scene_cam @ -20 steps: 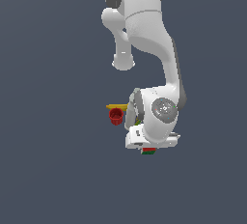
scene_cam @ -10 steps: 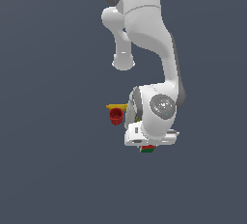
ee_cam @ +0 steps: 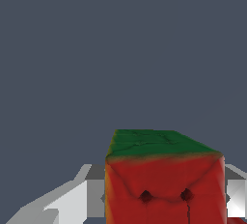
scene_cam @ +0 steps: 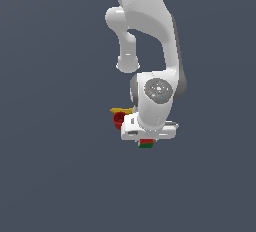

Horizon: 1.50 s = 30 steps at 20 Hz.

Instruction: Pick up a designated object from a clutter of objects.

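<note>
Wrist view shows you the cube [ee_cam: 164,179] pinched between the pincer's [ee_cam: 161,199] fingers [ee_cam: 72,196]. Outside, the cube [scene_cam: 146,144] sits under the arm, cup [scene_cam: 118,119] and banana [scene_cam: 120,110] nearby.

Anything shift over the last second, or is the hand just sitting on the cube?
The arm rose a little, lifting the cube. The hand sits low over the red-green cube, with the cube between its fingers in the wrist view. The red cup and banana stay put beside the arm.
</note>
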### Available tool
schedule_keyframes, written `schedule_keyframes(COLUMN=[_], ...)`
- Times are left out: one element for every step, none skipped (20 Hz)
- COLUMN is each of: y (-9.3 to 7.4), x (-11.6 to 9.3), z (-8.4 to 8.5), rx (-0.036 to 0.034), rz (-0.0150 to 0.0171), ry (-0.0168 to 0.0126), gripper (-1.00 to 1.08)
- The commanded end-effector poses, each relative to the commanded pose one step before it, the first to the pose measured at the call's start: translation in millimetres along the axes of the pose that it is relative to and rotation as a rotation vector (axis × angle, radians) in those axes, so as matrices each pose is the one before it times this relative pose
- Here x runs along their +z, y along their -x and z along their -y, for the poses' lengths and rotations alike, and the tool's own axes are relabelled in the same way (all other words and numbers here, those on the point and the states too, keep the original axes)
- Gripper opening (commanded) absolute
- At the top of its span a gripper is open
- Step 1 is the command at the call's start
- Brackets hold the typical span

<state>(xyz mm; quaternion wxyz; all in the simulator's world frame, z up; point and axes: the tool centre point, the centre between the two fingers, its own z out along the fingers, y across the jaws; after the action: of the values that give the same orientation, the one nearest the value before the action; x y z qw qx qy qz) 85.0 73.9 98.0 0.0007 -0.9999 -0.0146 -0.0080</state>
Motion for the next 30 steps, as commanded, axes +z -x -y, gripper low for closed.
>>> schedule_keyframes(y=[10.09,4.73,4.64,4.69,4.80,4.69,4.75,4.80,4.82,4.85,4.84,4.91,4.91,4.98,4.99,5.04,5.14,5.17,5.19,5.03,5.00,4.55,4.41,4.40,3.90,3.96,3.52,3.28,3.21,2.66], x=[-17.65,-7.57,-7.02,-7.25,-7.72,-7.19,-7.42,-7.61,-7.68,-7.75,-7.72,-7.92,-7.91,-8.12,-8.14,-8.27,-8.52,-8.59,-8.68,-8.47,-8.56,-7.77,-7.62,-7.68,-6.88,-7.03,-6.35,-5.99,-5.88,-5.07], z=[-11.03,-4.70,-4.76,-4.78,-4.77,-4.85,-4.86,-4.88,-4.91,-4.94,-4.99,-5.02,-5.08,-5.12,-5.20,-5.27,-5.34,-5.45,-5.51,-5.38,-5.18,-5.07,-4.87,-4.69,-4.51,-4.33,-4.10,-3.87,-3.69,-3.33], rx=[0.00057,0.00000,0.00006,0.00005,0.00000,0.00006,0.00004,0.00003,0.00003,0.00002,0.00003,0.00002,0.00002,0.00001,0.00001,0.00001,0.00000,0.00000,0.00000,0.00000,0.00000,0.00000,0.00001,0.00000,0.00003,0.00000,0.00004,0.00005,0.00000,0.00007], rz=[-0.00135,0.00000,0.00097,0.00069,0.00000,0.00097,0.00068,0.00048,0.00048,0.00047,0.00066,0.00046,0.00065,0.00046,0.00064,0.00064,0.00045,0.00064,0.00065,0.00066,0.00000,0.00096,0.00069,0.00000,0.00097,0.00000,0.00066,0.00065,0.00000,0.00085], ry=[0.00011,0.00000,0.00004,0.00000,0.00000,-0.00007,-0.00008,-0.00009,-0.00010,-0.00012,-0.00019,-0.00015,-0.00023,-0.00018,-0.00026,-0.00026,-0.00018,-0.00025,-0.00022,-0.00019,0.00000,-0.00018,-0.00005,0.00000,0.00008,0.00000,0.00019,0.00024,0.00000,0.00047], gripper=[-1.00,-1.00,-1.00,-1.00,-1.00,-1.00,-1.00,-1.00,-1.00,-1.00,-1.00,-1.00,-1.00,-1.00,-1.00,-1.00,-1.00,-1.00,-1.00,-1.00,-1.00,-1.00,-1.00,-1.00,-1.00,-1.00,-1.00,-1.00,-1.00,-1.00])
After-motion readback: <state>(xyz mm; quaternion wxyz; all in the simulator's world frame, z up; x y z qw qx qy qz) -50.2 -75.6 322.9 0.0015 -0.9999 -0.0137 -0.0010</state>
